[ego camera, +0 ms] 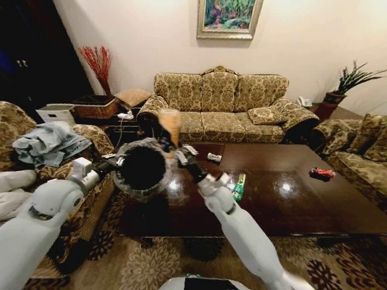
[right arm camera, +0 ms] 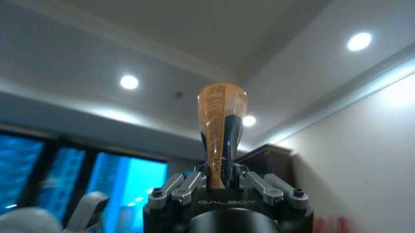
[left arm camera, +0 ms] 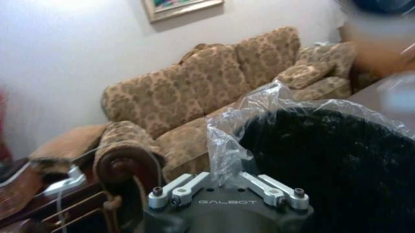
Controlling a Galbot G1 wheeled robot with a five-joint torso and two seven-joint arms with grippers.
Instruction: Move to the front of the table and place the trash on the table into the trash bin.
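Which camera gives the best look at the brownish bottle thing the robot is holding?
The right wrist view: the tan-and-dark piece stands sharp between the right gripper fingers. The head view shows it blurred; the left wrist view, a tan smear.

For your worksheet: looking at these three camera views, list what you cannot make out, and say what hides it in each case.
- Inside of the trash bin: head view, just dark.
- Left gripper fingertips: left wrist view, buried in the bag.
- Tan-and-dark piece in the right gripper: blurred.
- White scrap, red piece: too small to identify.

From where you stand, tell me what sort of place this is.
Most likely a home living room: a patterned sofa against the wall, a framed painting above it, and a glossy dark wood coffee table in front.
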